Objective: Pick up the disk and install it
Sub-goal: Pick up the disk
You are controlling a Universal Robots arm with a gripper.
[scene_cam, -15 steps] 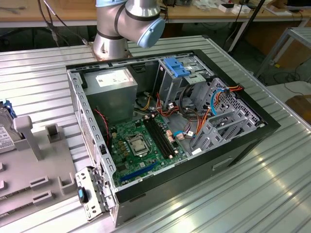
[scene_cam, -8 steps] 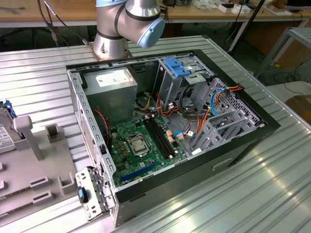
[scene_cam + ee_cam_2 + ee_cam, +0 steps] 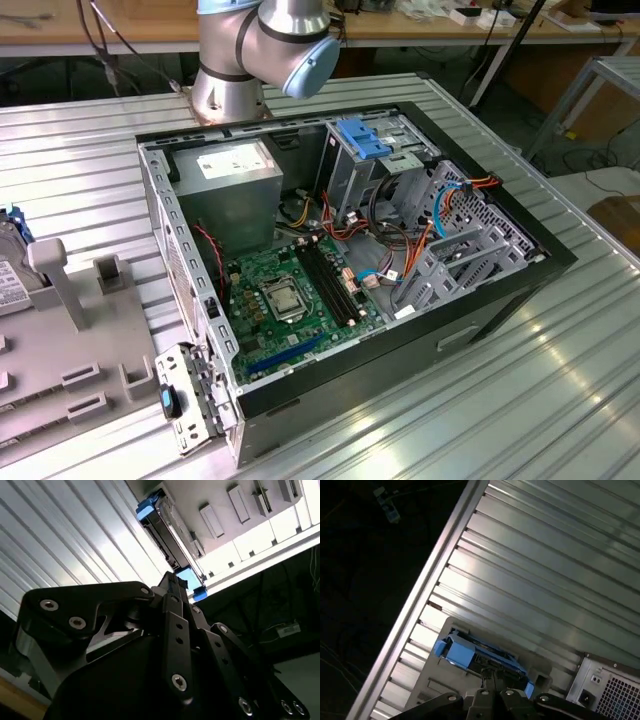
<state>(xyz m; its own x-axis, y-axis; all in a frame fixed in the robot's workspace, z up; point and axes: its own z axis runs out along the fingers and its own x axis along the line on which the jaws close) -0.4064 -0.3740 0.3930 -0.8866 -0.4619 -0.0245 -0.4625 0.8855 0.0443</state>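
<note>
The disk (image 3: 6, 275) stands on edge in a grey holder plate (image 3: 70, 350) at the exterior view's far left, cut off by the picture's edge, with a bit of blue carrier at its top. In the second wrist view the disk (image 3: 162, 527) is a dark slab in a blue frame, and my gripper (image 3: 172, 582) reaches right up to its near blue corner. In the first wrist view the disk (image 3: 475, 652) sits in the holder plate (image 3: 432, 680), with my gripper (image 3: 492, 680) at its edge. Contact cannot be told.
An open computer case (image 3: 350, 250) lies on the slatted metal table (image 3: 500, 400), showing a green motherboard (image 3: 290, 295), a grey power-supply box (image 3: 235, 175) and a blue-tabbed drive cage (image 3: 365, 140). The arm's base (image 3: 230, 80) stands behind the case. The table's edge (image 3: 420, 610) runs close by the holder.
</note>
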